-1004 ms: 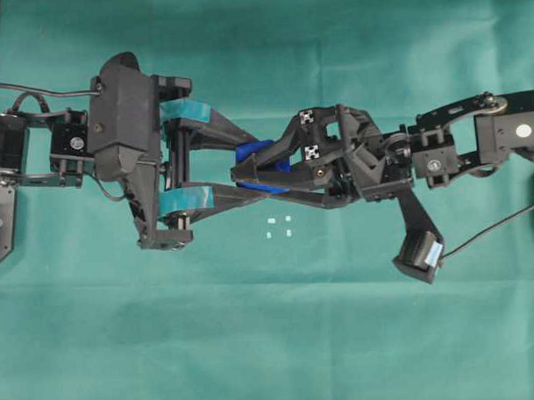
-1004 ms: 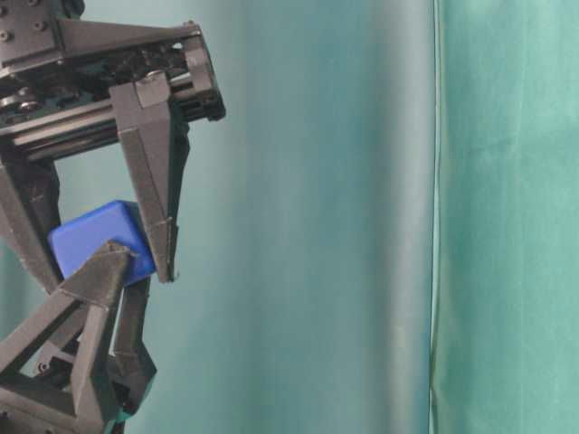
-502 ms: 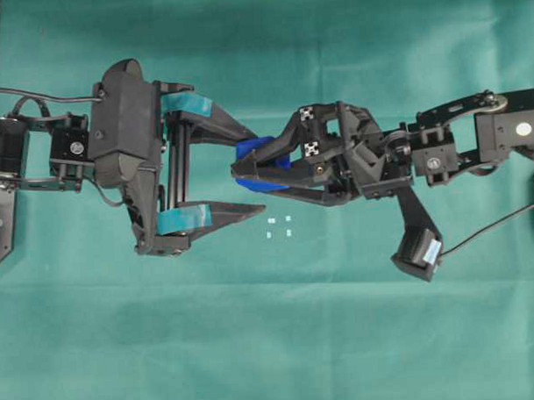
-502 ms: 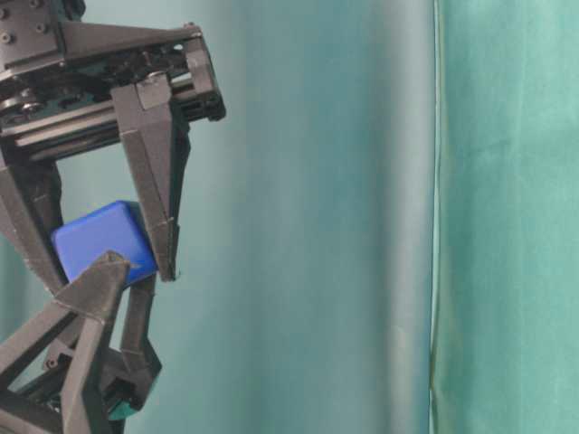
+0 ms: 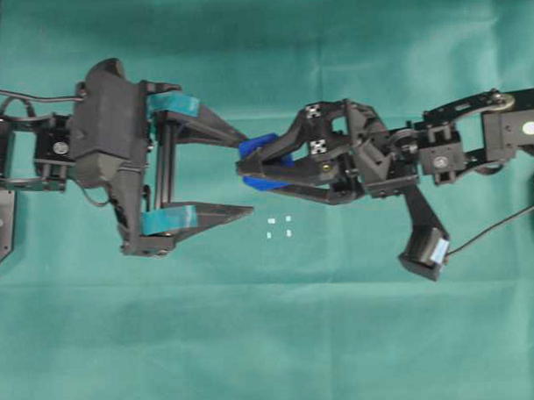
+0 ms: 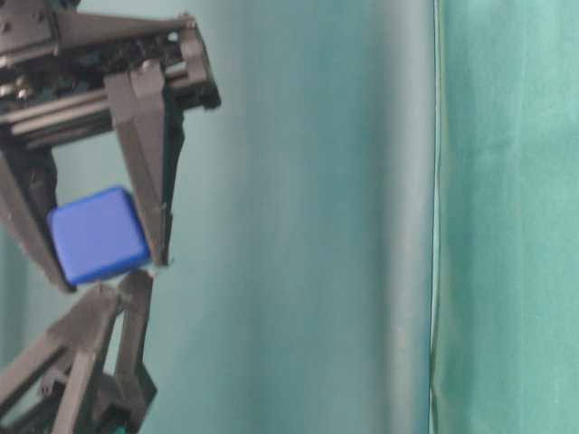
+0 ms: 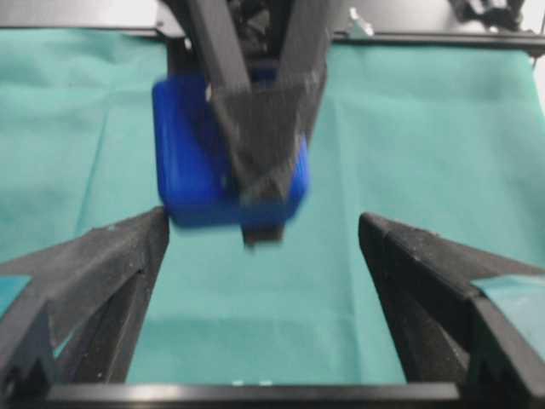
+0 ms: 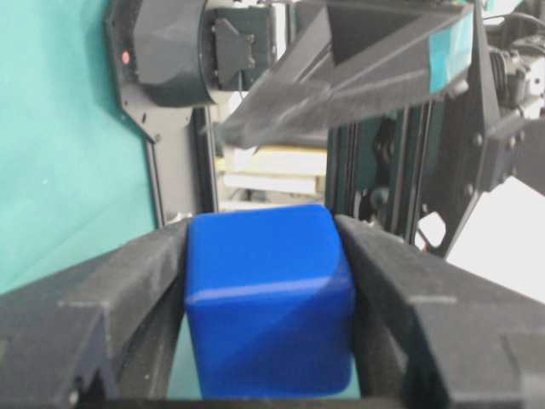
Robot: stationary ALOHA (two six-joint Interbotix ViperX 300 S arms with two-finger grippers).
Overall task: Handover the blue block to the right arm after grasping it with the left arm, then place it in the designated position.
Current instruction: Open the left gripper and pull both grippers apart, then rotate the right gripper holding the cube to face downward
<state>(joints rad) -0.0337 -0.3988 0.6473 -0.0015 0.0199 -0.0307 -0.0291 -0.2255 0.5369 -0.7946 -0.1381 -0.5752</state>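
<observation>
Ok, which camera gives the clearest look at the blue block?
The right wrist view: the blue block fills the middle of the frame, sharp, clamped between the right tool's fingers. The left wrist view shows it blurred and partly covered, the table-level view shows it whole but smaller at the frame's edge, and the overhead view shows only slivers.

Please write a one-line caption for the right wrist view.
Right pincer holds the blue block between its fingers, with the open left pincer just beyond.

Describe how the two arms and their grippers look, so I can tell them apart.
Both are black. The left gripper has two pointed fingers banded with teal tape and a bulky smooth black housing behind them. The right gripper has plain black untaped fingers, two small black-and-white square markers on its frame, and a thin black cable trailing off.
</observation>
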